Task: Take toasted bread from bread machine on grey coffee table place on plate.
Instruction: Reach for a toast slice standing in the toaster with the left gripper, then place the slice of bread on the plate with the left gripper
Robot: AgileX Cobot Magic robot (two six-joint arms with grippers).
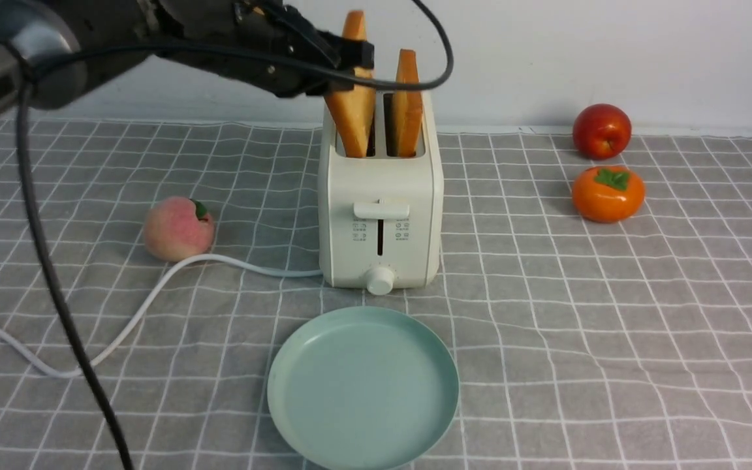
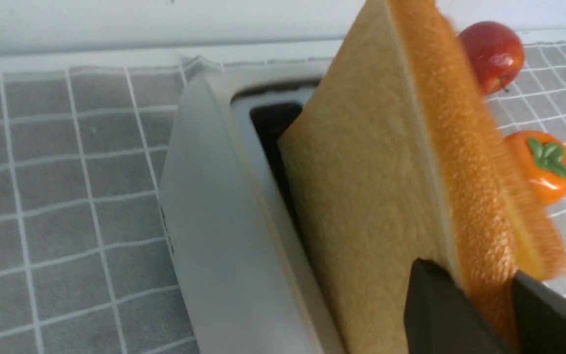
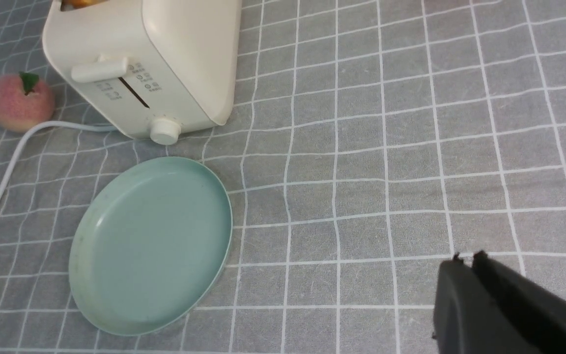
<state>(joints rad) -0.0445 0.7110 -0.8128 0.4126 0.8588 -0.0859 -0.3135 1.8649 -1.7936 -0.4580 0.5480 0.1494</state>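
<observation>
While the left gripper [image 1: 354, 57] clamps the top crust of the left slice of toasted bread [image 1: 352, 124], that slice leans with its lower part in the left slot of the bread machine [image 1: 379, 189]; the second slice [image 1: 407, 111] stands upright in the right slot. Plate [image 1: 363, 391] lies on the grey coffee table [image 1: 611, 313] just before the machine. Right gripper [image 3: 466, 263]: jaws together, nothing held, above the table.

The bread machine [image 1: 379, 215] stands in the middle of the table [image 1: 611, 326]. A left slice [image 1: 352, 117] and a right slice [image 1: 407, 104] of toast stand in its two slots. The plate [image 1: 363, 391] lies just in front of it. A peach [image 1: 178, 230] sits to its left, beside the cord [image 1: 154, 294]. Well to the right, an apple [image 1: 602, 130] sits behind a persimmon [image 1: 608, 194].
</observation>
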